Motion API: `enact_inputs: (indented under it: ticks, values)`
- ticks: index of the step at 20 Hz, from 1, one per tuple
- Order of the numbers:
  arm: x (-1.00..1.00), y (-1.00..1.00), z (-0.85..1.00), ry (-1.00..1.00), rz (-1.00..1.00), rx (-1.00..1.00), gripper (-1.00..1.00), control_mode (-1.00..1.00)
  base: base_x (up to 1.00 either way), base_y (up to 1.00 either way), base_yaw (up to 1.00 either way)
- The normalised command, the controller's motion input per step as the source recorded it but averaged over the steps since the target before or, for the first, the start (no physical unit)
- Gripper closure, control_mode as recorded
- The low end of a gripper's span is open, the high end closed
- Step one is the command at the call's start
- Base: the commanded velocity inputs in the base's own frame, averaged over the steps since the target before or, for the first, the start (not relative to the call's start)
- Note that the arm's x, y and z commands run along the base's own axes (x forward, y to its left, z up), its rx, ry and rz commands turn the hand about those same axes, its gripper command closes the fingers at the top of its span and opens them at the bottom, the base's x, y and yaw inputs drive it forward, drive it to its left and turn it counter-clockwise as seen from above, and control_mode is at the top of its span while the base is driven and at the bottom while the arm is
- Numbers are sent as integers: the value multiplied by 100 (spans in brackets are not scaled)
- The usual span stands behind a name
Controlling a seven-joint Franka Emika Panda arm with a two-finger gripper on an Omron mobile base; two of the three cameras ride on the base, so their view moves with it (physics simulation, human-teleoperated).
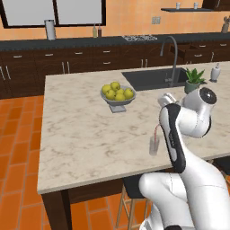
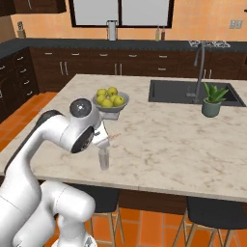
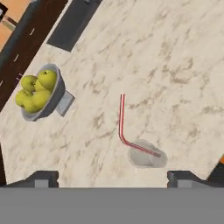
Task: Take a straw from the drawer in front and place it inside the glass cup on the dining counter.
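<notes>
Red-pink bent straw [image 3: 122, 124] in clear straight-sided glass cup [image 3: 146, 156] on marbled beige dining counter [image 3: 175, 65], jaws spread wide above.

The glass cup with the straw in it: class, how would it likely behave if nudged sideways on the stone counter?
The glass cup looks small and thin-walled, so probably light and apt to slide on the smooth counter. The straw leans well out past its rim, so it may shift or tip out. Being glass, it is likely fragile near the edge.
</notes>
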Motion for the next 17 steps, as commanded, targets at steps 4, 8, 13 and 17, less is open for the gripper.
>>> enact_inputs:
  ticks: [4, 8, 13, 17]
  values:
    - [-56, 26, 12, 48, 2, -27, -100, -100, 0, 0, 0]
    - [-55, 32, 0, 51, 4, -26, -100, -100, 0, 0, 0]
    - [-60, 28, 0, 45, 7, -16, -100, -100, 0, 0, 0]
    - [-66, 41, 0, 19, 14, 0, -100, -100, 0, 0, 0]
